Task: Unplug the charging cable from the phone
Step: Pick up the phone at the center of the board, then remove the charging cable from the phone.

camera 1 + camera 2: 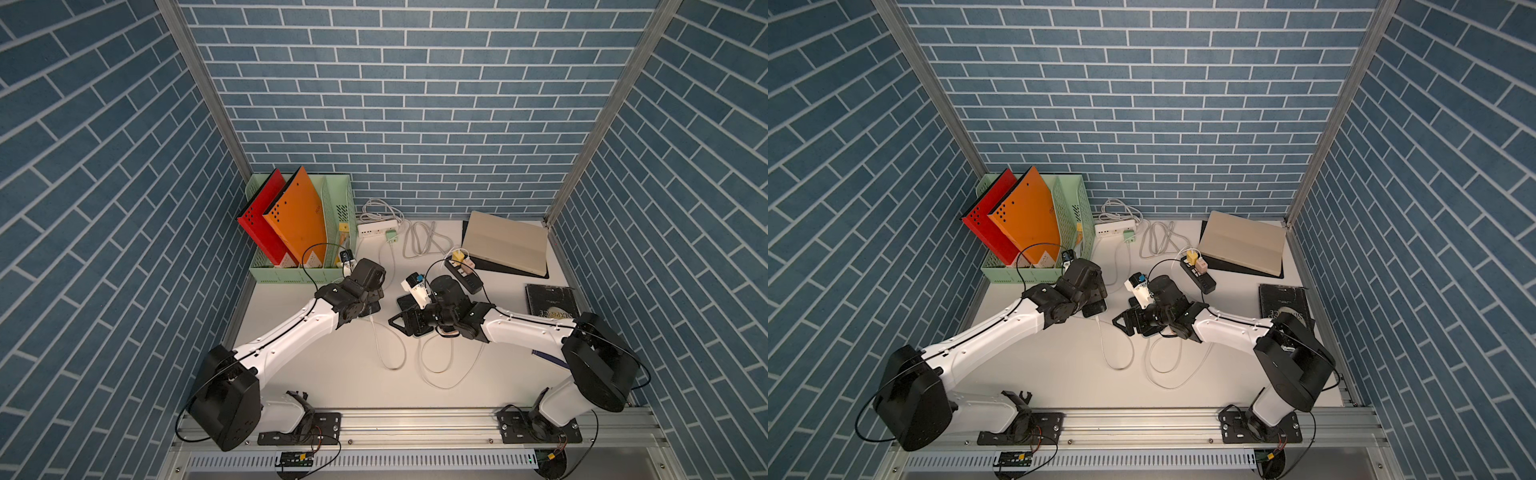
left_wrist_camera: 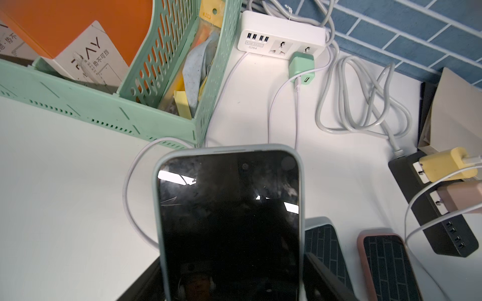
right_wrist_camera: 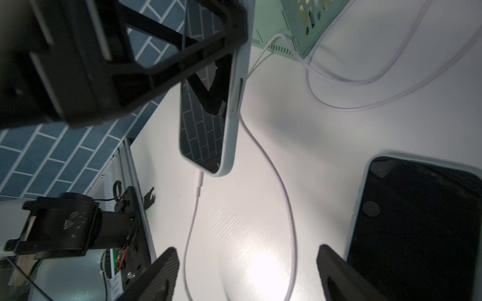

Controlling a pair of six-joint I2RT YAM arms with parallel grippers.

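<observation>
Left jaws clamped on glossy pale-cased phone (image 2: pixel 229 221), right jaws spread open over thin white cable (image 3: pixel 193 211), plug seated

My left arm (image 1: pixel 291 332) and right arm (image 1: pixel 523 328) both have white shells with bulky black joint housings. A thin black cable (image 1: pixel 303 262) loops off each wrist. Black base plates (image 1: pixel 324 422), dotted with silver screws, anchor both arms. My right gripper (image 3: pixel 246 250) has black ribbed fingers (image 3: pixel 161 273).

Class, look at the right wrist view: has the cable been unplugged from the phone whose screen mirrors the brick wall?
No, the plug of the cable sits in the bottom end of the phone.
</observation>
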